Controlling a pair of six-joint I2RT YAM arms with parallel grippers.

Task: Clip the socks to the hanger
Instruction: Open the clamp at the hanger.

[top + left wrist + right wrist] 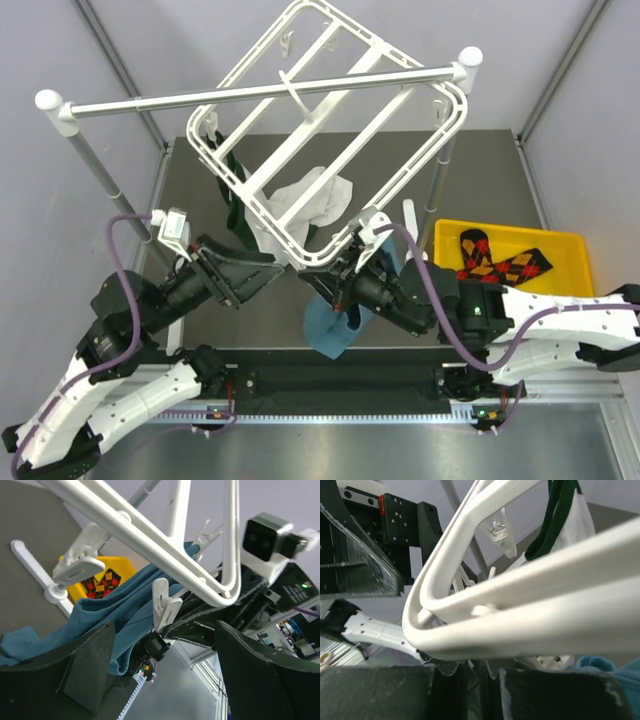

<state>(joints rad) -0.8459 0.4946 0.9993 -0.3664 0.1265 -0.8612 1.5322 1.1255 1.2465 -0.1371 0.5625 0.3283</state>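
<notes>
The dark grey surface (490, 180) fills the middle of the overhead view. Above it the white hanger (246, 200) takes up the upper centre, steeply tilted, its top corner at the frame's upper edge and its lowest corner down at centre between the two arms. A silver rail (150, 101) with white ball ends crosses in front of the hanger from upper left to upper right, and the hanger's central hook meets it.

At right of centre, a yellow tray (565, 245) sits on the surface, well apart from the hanger. The socks (500, 262) lie inside it, crossed over each other, neither of them clipped.

A teal cloth (330, 330) hangs below the hanger's lowest corner at lower centre. A white cloth (310, 200) hangs inside the frame's outline, and a dark green cloth (232, 190) dangles along its left edge.

The left tool (262, 280) hovers just left of the lowest corner. In the left wrist view its black fingers (85, 675) stand wide apart at the lower corners of the picture with nothing between them.

The right tool (335, 285) sits right at that corner. In its own view the tool (476, 672) is pinched nearly closed just under the hanger's thick rim (545, 605). Whether anything is caught in that slit I cannot tell.

A small white clip (164, 605) dangles from the hanger bar (150, 535) at the centre of the left wrist view, in front of the teal cloth (115, 615).
</notes>
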